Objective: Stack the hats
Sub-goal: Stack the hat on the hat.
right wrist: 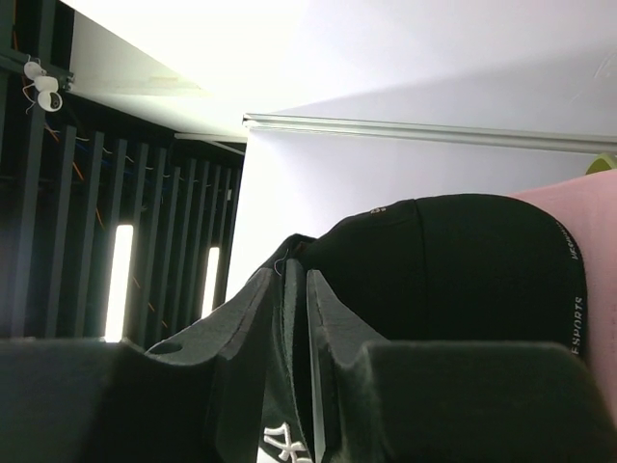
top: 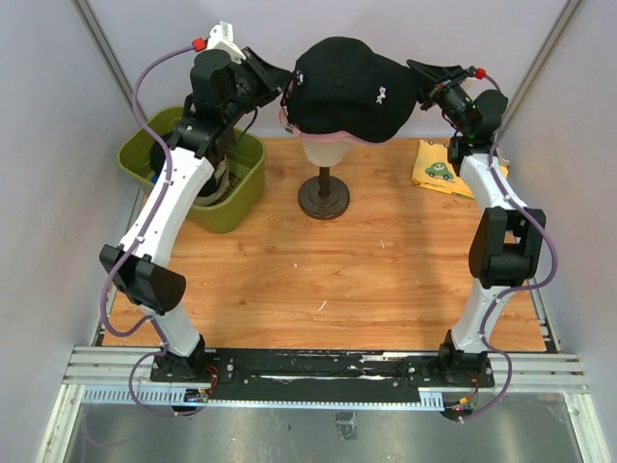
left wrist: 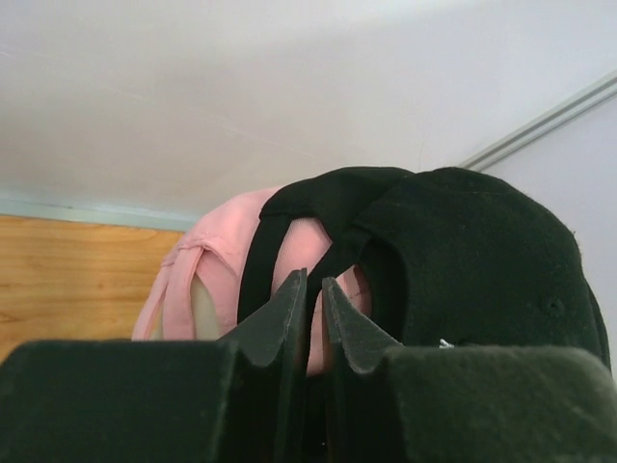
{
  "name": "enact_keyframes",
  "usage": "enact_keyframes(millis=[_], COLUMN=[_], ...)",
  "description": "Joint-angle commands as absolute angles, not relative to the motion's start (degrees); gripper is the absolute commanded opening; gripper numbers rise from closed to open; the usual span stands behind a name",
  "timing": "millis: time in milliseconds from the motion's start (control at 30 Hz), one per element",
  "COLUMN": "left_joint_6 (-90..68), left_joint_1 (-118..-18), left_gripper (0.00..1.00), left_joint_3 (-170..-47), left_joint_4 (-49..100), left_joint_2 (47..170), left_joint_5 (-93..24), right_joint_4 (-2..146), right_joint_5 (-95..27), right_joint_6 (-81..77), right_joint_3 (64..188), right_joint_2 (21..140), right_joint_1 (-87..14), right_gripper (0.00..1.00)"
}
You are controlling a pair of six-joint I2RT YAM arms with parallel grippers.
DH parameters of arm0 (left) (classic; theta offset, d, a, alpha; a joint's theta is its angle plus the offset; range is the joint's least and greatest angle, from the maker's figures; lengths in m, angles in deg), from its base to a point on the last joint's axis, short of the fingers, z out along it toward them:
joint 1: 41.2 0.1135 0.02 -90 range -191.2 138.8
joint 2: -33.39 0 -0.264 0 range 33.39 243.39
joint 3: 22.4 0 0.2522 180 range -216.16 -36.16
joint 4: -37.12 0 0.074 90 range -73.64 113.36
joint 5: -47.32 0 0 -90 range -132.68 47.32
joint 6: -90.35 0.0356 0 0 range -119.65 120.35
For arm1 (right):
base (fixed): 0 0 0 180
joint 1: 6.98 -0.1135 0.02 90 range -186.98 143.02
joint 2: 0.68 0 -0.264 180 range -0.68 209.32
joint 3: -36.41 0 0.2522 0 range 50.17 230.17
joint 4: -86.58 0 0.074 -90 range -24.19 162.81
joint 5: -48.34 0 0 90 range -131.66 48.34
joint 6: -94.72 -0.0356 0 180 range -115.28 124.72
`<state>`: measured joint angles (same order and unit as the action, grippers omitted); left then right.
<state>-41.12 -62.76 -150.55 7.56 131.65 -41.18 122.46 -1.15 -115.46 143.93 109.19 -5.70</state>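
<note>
A black hat with a small white logo tops the stack on the cream mannequin head, over a pink hat whose edge peeks out. My left gripper is at the stack's back. In the left wrist view its jaws are pinched on a black back strap, with the pink hat and black hat behind. My right gripper is at the other side. Its jaws are shut on the black hat's brim, below the crown.
The mannequin's dark stand is at the back middle of the wooden table. An olive-green bin stands at the back left, its contents mostly hidden by my left arm. A yellow cloth with a green car lies at the back right.
</note>
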Motion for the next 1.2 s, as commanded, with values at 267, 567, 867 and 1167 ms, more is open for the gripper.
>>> enact_keyframes(millis=[267, 567, 867, 1167], left_joint_6=[-39.23, -39.51, -40.20, -40.60], left_joint_1=[-62.34, -62.12, -61.85, -61.69], left_gripper=[0.00, 0.00, 0.00, 0.00], left_joint_3=[-154.51, -158.62, -162.13, -163.90], left_joint_4=[6.66, 6.27, 5.60, 4.33], left_joint_2=[134.25, 135.96, 137.89, 139.95], left_joint_5=[-39.51, -41.33, -42.55, -44.65], right_joint_4=[122.23, 119.18, 115.37, 112.78], right_joint_5=[-0.26, -0.15, -0.57, -0.43], right_joint_6=[-118.88, -117.40, -116.75, -117.40], right_joint_3=[147.59, 149.89, 154.96, 158.41], right_joint_2=[110.15, 110.26, 112.22, 116.56], right_joint_1=[-5.04, -5.05, -5.11, -5.10], right_gripper=[0.09, 0.01, 0.01, 0.01])
